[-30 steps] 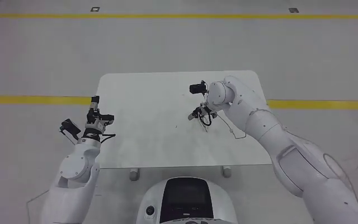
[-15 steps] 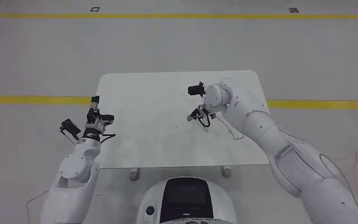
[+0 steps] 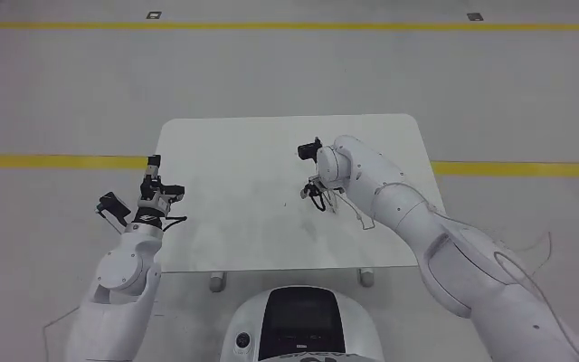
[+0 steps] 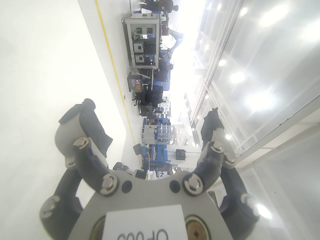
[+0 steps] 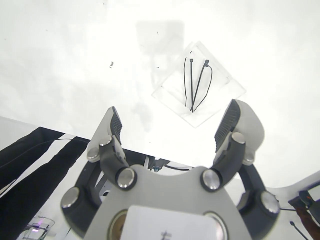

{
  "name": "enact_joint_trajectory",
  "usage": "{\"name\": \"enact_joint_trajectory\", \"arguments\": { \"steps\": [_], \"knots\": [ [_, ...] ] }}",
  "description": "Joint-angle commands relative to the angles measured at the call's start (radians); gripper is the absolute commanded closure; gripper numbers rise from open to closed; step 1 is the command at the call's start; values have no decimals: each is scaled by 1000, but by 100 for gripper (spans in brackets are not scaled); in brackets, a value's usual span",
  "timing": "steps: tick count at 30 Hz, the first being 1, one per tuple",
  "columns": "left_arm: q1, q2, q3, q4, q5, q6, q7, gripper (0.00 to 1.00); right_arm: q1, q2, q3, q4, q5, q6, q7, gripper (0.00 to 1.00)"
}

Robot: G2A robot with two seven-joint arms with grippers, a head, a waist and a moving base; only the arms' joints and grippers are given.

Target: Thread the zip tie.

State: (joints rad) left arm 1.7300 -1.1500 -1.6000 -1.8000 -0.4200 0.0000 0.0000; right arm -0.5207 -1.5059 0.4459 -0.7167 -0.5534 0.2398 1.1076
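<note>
The zip ties (image 5: pixel 191 83) are black, thin lines just ahead of the right claw (image 5: pixel 173 107), inside a clear, colourless tray (image 5: pixel 220 96). The table (image 5: pixel 75 51) under the claw is white, dotted with a few tiny dark specks (image 5: pixel 111 64). The claw itself has a silver-grey frame, shiny bolt heads and black pads (image 5: pixel 225 123) with fine ribbing. The left claw (image 4: pixel 149 107) has a grey plate and what look like black fingers (image 4: pixel 92 126), though glare washes them out. Past it the floor (image 3: pixel 81 90) is pale grey, crossed by a yellow stripe (image 3: pixel 81 161).
</note>
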Motion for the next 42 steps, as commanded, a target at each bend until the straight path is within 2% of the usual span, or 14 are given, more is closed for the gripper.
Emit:
{"name": "enact_joint_trajectory", "arguments": {
  "steps": [1,19,22,29,30,32,34,37,38,42],
  "knots": [
    [0,0,0,0,0,0,0,0,0,-1,3,2,7,-5,-3,0],
    [0,0,0,0,0,0,0,0,-7,-9,2,20,-20,2,-22,0],
    [0,0,0,0,0,0,0,0,-17,-7,5,17,-33,2,-49,0],
    [0,0,0,0,0,0,0,0,-9,2,29,-4,-66,-14,-22,0],
    [0,0,0,0,0,0,0,0,-9,4,33,-8,-68,-18,-18,6],
    [0,0,0,0,0,0,0,0,-10,9,43,-15,-75,-29,-6,53],
    [0,0,0,0,0,0,0,0,-12,13,49,-23,-87,-33,3,60],
    [0,0,0,0,0,0,0,0,-20,19,57,-32,-102,-35,13,81],
    [0,0,0,0,0,0,0,0,-23,19,59,-32,-107,-34,13,83],
    [0,0,0,0,0,0,0,0,-36,20,68,-25,-115,-38,7,80]
  ]
}}
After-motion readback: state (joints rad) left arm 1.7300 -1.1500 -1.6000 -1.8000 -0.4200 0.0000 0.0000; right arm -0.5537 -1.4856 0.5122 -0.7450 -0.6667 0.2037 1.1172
